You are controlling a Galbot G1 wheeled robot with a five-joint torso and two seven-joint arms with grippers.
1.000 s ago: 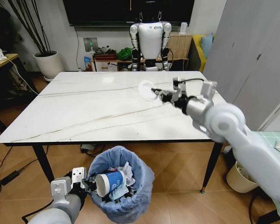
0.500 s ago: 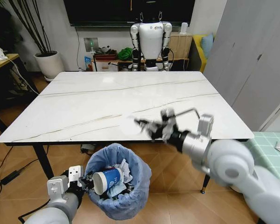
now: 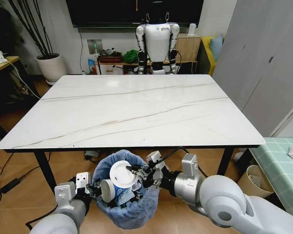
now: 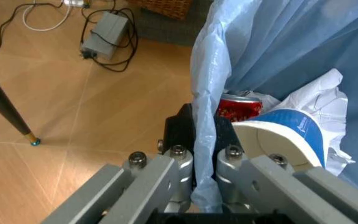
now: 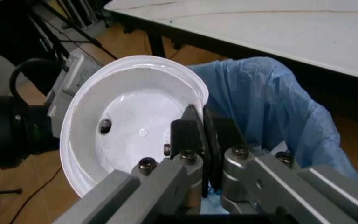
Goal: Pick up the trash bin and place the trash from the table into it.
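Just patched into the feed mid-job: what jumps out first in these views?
The right gripper, shut on the white round lid, holds it over the trash bin, in front of the table. The left gripper pinches the bin's rim with its blue liner. Inside lie a blue-white paper cup, a red can and white tissues.

From the robot's head, the camera looks forward and down across the table (image 3: 136, 109), with the trash bin (image 3: 129, 212) near the picture's lower edge. The left wrist camera sits close behind the left gripper (image 4: 202, 135), facing along its fingers at the bin's blue liner (image 4: 272, 51) and the floor. The right wrist camera peers past the right gripper (image 5: 201, 135) at the white round lid (image 5: 126, 135). All three views share the bin.
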